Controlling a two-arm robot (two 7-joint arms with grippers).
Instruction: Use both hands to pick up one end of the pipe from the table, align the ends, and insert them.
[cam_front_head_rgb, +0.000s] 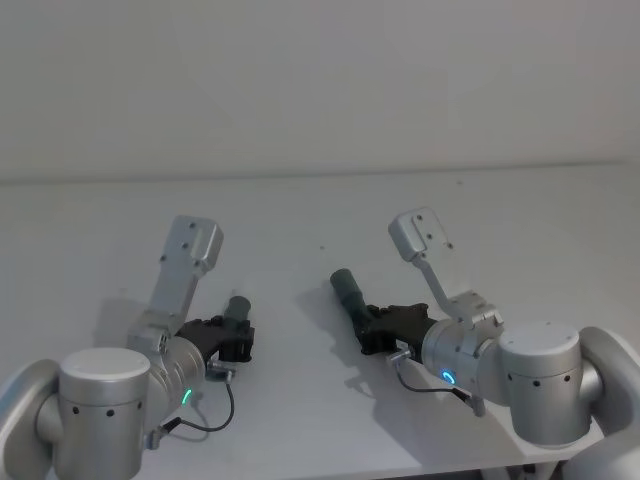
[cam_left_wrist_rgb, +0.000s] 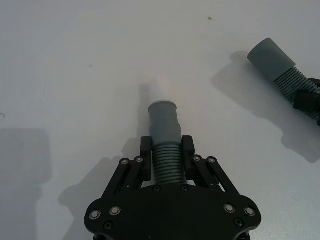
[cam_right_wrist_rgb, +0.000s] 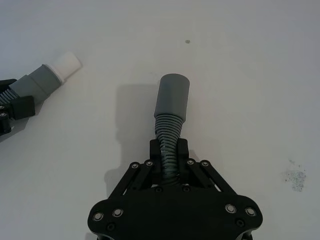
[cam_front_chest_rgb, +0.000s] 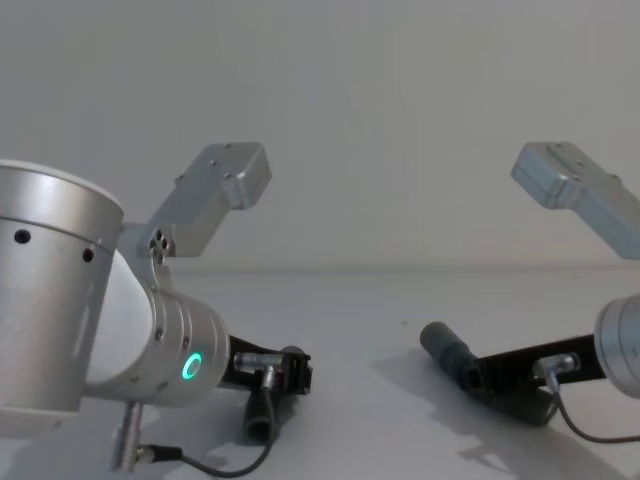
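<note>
Pipe pieces (cam_front_head_rgb: 350, 290) sat low at the table (cam_front_head_rgb: 300, 210), well apart. Left gripper (cam_left_wrist_rgb: 166, 146) and right gripper (cam_right_wrist_rgb: 168, 149) each pinched one by its ribs, apparently to leave the white-tipped cuff (cam_left_wrist_rgb: 164, 122) and plain cuff (cam_right_wrist_rgb: 171, 97) free for joining; neither yet faced the other.

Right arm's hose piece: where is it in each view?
Head: hose piece right of centre.
Left wrist: hose piece far off, past the left gripper's white-tipped piece.
Right wrist: hose piece dead centre, cuff forward.
Chest: hose piece low, right of centre.
Shared landmark: right gripper shut on its ribs.
</note>
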